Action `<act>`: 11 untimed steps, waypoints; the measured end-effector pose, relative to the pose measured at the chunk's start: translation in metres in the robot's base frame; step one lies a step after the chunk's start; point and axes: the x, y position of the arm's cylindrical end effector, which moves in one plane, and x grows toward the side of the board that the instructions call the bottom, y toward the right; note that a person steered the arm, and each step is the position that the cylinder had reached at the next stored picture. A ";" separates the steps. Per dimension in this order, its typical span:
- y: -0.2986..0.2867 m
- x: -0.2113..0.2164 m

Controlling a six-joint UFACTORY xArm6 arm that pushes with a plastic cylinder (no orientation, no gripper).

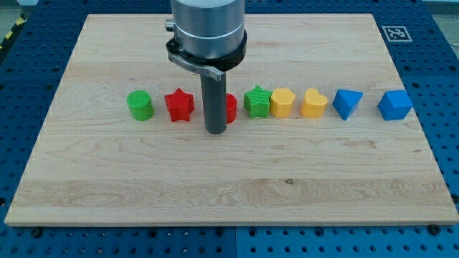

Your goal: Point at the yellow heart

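My tip (216, 132) rests on the tabletop (229, 193), just to the view's left of a red block (231, 107) that the rod mostly hides, so I cannot tell that block's shape. The end effector is only a straight dark rod with no jaws to part or close, so it holds nothing.

All the blocks lie in one row across the tabletop, and I place them from the yellow heart (313, 103). The heart sits to the view's right of my tip, well apart from it, with three blocks between. Just beside the heart on the view's left is a yellow block (282, 102) of roughly hexagonal shape; the two look close to touching, but I cannot tell whether they do. Farther left of the heart is a green star (257, 101), touching or nearly touching the yellow block. Beyond that come the hidden red block and my tip, then a red star (179, 105), and farthest left a green cylinder (140, 105).

To the view's right of the heart, near it, is a blue block (347, 103) with a pointed lower end. Farther right, apart from that one, stands another blue block (394, 104).
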 end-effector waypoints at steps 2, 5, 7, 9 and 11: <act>0.018 0.007; 0.085 0.061; 0.108 0.058; 0.178 0.006; 0.180 0.006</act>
